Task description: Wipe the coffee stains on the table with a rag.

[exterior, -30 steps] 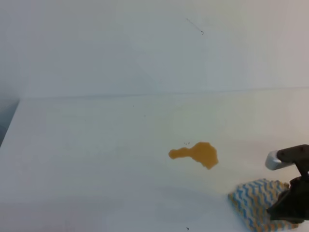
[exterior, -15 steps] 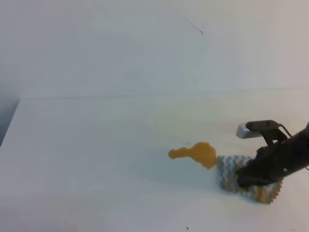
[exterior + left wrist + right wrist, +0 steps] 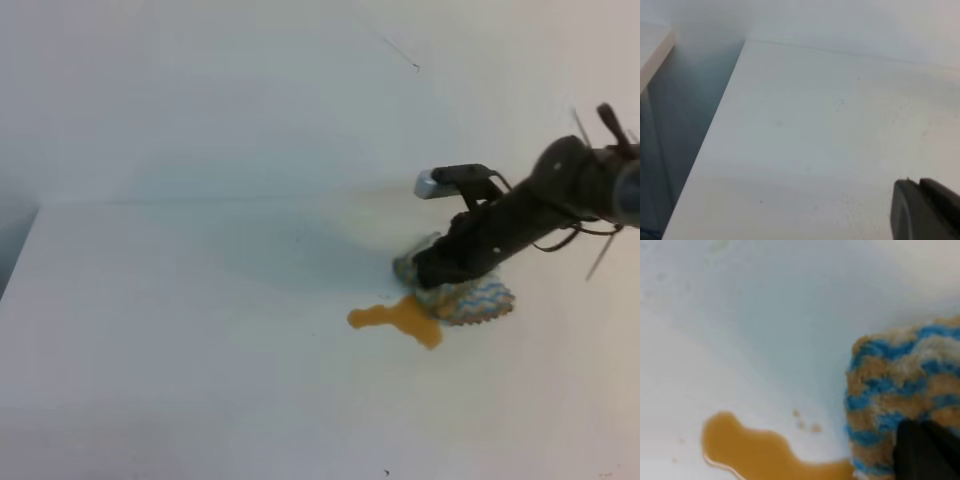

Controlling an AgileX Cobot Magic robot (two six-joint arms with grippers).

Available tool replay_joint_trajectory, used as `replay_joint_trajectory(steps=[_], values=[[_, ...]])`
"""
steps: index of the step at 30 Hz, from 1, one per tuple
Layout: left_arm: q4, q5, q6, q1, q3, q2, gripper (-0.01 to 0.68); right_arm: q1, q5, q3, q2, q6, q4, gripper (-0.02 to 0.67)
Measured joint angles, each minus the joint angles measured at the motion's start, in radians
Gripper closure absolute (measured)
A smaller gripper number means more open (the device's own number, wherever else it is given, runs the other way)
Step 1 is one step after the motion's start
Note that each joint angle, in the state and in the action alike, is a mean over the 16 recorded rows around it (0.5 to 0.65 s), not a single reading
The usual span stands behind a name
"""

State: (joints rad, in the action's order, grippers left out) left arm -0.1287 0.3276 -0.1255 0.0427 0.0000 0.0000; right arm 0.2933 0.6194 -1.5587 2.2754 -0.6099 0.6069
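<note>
Stain: the amber-brown liquid coffee blotch (image 3: 405, 318), a rounded blob with a narrow lobe pointing left, lies on the plain white matte table (image 3: 180, 330), right of the middle.
Rag: the small blue, white and tan zigzag-striped cloth (image 3: 470, 299) sits bunched at the blotch's right far edge, touching it; in the right wrist view the cloth (image 3: 897, 395) meets the liquid's (image 3: 760, 450) right end.
Right gripper: the black claw (image 3: 440, 272) is clamped on the rag, pressing it to the table.
Left gripper: only a dark fingertip (image 3: 925, 210) shows at the lower right of its wrist view; I cannot tell whether the claw is apart or together.
</note>
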Motion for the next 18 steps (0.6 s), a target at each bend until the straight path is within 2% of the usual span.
replay_joint_trajectory(steps=[9, 14, 18], values=[[0.000, 0.000, 0.000, 0.000, 0.000, 0.000, 0.674, 0.201, 0.142, -0.289, 0.135, 0.117, -0.202, 0.648], [0.000, 0.000, -0.001, 0.000, 0.000, 0.000, 0.674, 0.282, 0.219, -0.345, 0.154, 0.164, -0.295, 0.648], [0.000, 0.000, -0.002, 0.000, 0.000, 0.000, 0.674, 0.292, 0.303, -0.357, 0.153, 0.205, -0.348, 0.648]])
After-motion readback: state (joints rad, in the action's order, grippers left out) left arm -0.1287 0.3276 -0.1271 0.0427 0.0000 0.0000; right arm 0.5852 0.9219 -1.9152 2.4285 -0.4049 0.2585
